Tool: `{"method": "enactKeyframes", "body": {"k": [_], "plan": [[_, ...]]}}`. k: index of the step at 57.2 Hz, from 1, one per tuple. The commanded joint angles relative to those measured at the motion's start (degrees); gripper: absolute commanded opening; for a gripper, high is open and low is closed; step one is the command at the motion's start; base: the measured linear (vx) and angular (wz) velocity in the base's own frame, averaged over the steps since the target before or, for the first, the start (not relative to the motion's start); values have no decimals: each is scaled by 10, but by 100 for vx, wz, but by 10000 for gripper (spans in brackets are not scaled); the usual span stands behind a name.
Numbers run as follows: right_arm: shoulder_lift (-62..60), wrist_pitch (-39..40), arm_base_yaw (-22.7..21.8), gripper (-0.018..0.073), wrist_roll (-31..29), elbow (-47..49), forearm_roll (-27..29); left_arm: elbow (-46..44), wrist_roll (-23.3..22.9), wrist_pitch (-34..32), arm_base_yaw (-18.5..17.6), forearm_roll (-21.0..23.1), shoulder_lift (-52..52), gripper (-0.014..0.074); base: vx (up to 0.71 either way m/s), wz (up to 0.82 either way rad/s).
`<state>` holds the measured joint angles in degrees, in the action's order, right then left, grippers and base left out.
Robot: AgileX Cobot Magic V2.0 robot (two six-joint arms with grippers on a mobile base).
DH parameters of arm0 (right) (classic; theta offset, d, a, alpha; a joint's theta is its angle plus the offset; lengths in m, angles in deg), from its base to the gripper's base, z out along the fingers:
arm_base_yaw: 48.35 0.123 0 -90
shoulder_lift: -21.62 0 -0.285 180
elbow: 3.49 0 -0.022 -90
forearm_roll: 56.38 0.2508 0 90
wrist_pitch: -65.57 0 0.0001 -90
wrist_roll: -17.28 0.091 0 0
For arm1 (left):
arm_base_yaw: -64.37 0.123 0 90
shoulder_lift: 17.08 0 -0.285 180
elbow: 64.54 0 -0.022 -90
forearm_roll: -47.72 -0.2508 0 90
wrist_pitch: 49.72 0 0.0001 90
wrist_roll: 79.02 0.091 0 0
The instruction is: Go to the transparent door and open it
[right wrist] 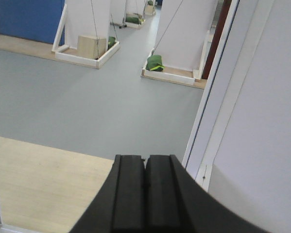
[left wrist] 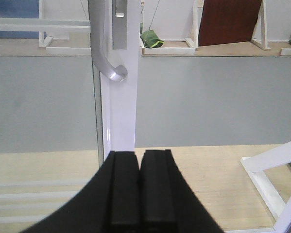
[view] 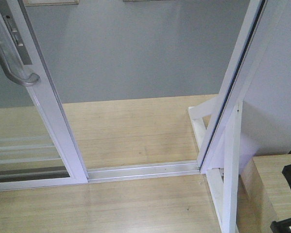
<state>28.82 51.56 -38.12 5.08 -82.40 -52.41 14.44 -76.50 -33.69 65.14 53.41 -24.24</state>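
Note:
The transparent door (view: 53, 111) stands at the left, a clear glass panel in a glossy white frame, with thin white bars low on the glass. Its grey curved handle (view: 9, 63) sits on the frame's edge at the top left. Between the door and the white door-frame post (view: 232, 92) there is a wide gap. In the left wrist view the door's frame edge (left wrist: 118, 111) rises straight ahead, with the handle (left wrist: 109, 63) above. My left gripper (left wrist: 140, 154) is shut and empty, just short of that edge. My right gripper (right wrist: 145, 158) is also shut and empty, right of the post (right wrist: 208, 111) in the front view.
A metal floor track (view: 140, 171) runs across the opening. A white brace stand (view: 228, 160) and a wooden box (view: 269, 184) crowd the right side. Beyond lie grey floor, green bags (right wrist: 155, 63), a brown board (left wrist: 228, 22) and a blue wall (right wrist: 24, 19).

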Motion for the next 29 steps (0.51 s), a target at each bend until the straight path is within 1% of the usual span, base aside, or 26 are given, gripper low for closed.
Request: {"method": "enactKeyframes", "body": {"k": [1, 29], "plan": [[-9, 38, -5, -4, -5, -3, -4, 9, -3, -45, -2, 6, 8, -6, 0, 0], [-9, 38, -6, -4, -5, -3, -4, 9, -3, -45, -2, 6, 8, -6, 0, 0]]}}
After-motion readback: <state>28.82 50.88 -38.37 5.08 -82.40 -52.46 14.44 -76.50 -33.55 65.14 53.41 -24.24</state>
